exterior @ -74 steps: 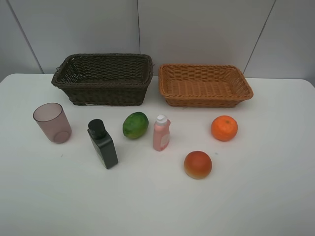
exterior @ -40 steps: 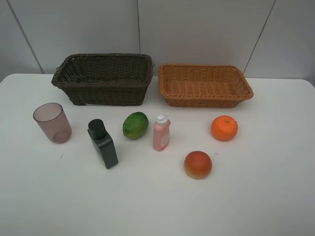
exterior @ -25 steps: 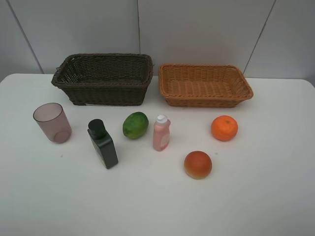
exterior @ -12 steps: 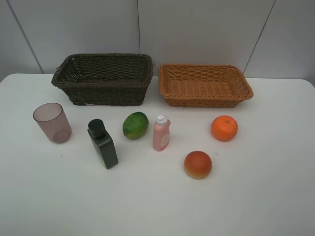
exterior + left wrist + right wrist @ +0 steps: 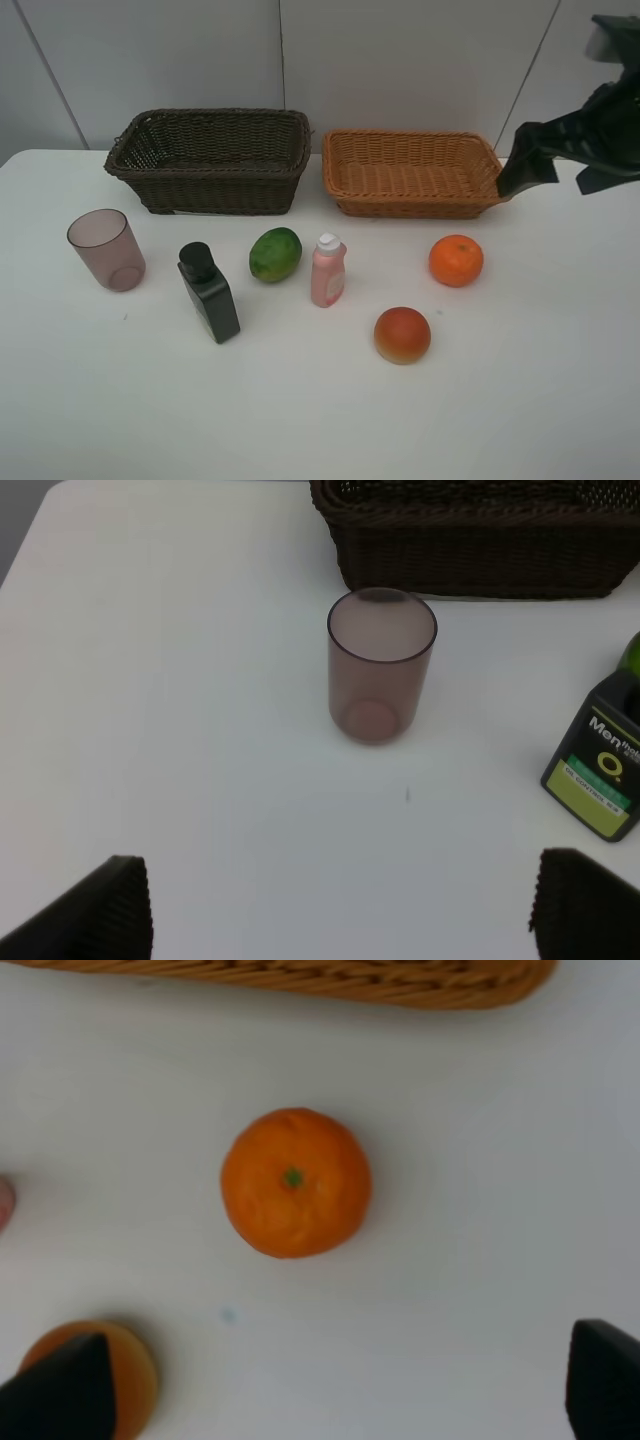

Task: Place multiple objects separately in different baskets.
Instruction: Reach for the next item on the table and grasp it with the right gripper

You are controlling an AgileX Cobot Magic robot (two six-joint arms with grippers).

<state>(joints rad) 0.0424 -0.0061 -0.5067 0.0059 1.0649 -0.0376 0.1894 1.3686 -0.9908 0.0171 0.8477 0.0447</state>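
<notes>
White tabletop, pale panelled wall behind. Six items are laid out and none is yet sorted.

1. Right gripper – jaws are spread wide and nothing is held. It is poised high over the table's right side, and the orange is framed between its fingers but not touched.
2. Left gripper – jaws are equally wide and empty. It is not seen in the high view. The mauve cup stands upright ahead of it, with the dark bottle off to one side.
3. Green fruit, pink bottle and red-orange fruit rest on the table, all apart from one another.
4. Dark brown basket and tan basket are set side by side at the back. Nothing is seen inside either.

Step in hand, as judged: the approach to a first pick, most likely the orange. A descent is called for until the fingers straddle its widest part, then a centred closing, since a round fruit may be nudged into rolling. It would then be carried over the flared rim of the tan basket, which is near it.
</notes>
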